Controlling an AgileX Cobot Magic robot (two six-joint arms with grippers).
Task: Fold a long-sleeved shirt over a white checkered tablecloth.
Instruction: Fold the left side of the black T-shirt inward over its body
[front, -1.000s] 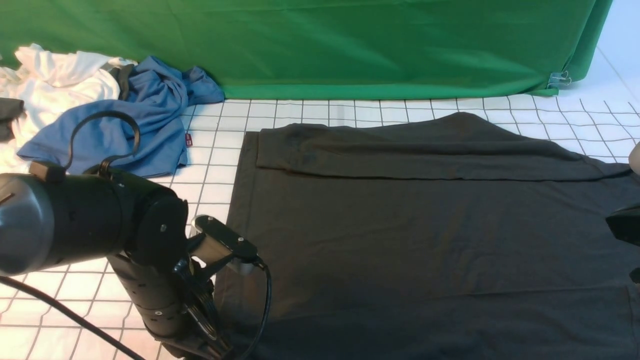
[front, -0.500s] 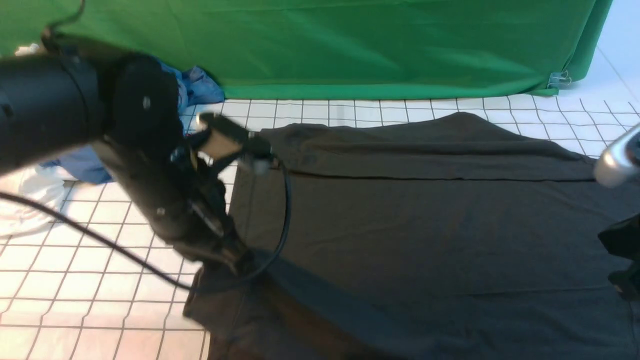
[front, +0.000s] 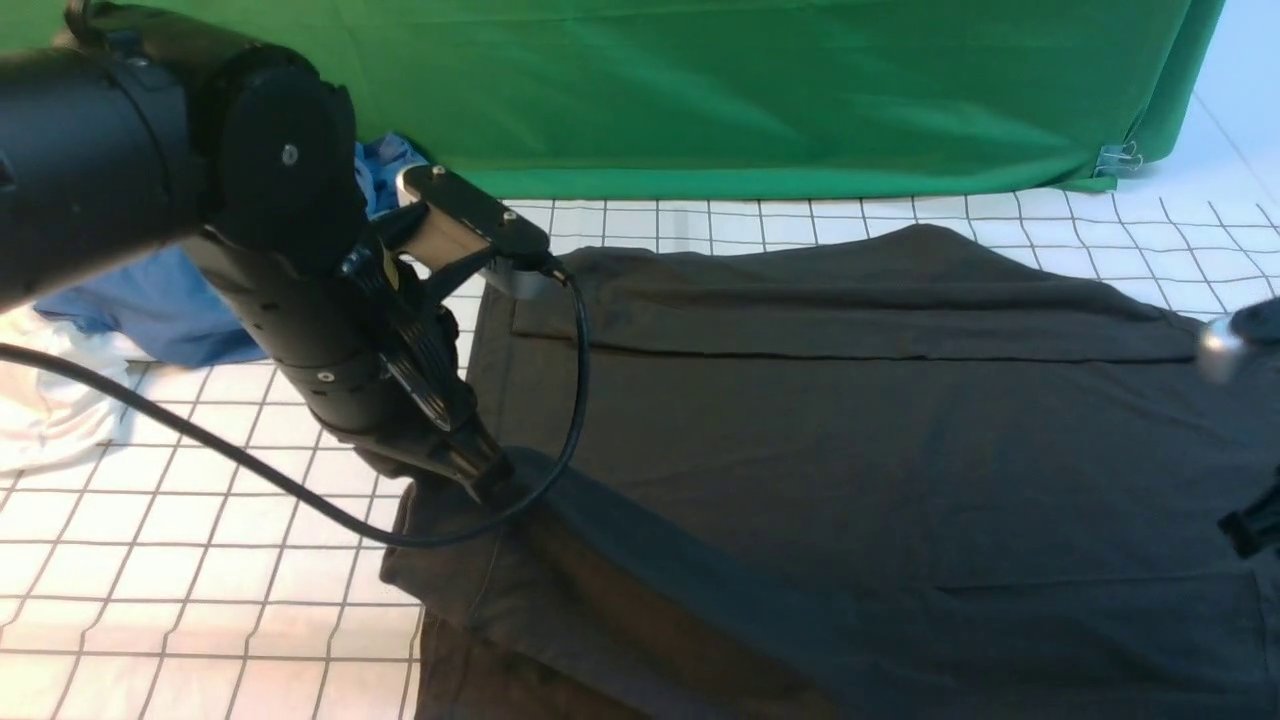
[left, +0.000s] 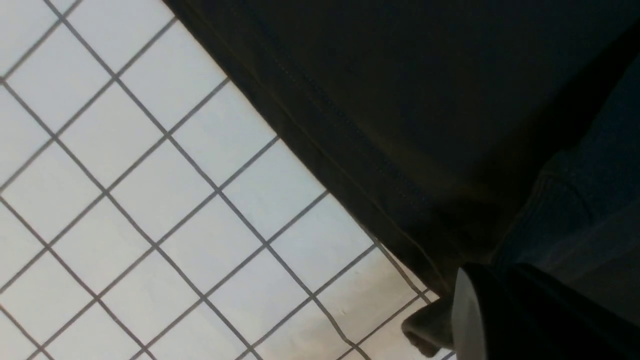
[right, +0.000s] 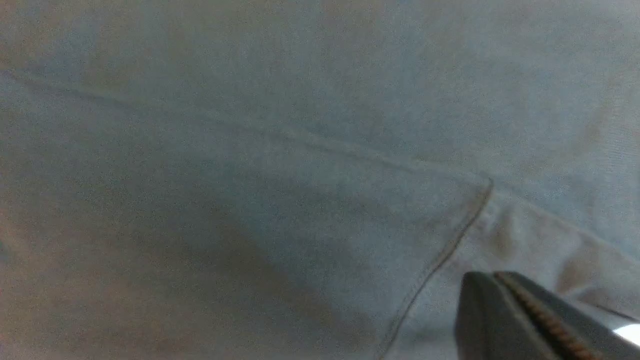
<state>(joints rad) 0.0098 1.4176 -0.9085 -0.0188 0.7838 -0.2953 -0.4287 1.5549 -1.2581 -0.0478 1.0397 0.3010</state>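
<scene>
Blue shirt (front: 150, 305) half behind left arm (front: 150, 150); near hem of long-sleeved shirt (front: 850, 450) off-frame.

Shirt (front: 850, 450): plain charcoal-black throughout, seams stitched in the same tone. Under my right wrist camera it reads a washed grey-blue. Tablecloth (front: 200, 560): white, ruled by thin dark lines into small squares. Backdrop (front: 700, 90): plain green. Blue shirt (front: 150, 300): plain mid-blue. White garment (front: 40, 420): plain. My left arm (front: 150, 170): black, with a silver-grey bracket (front: 440, 235) topped in black.
</scene>
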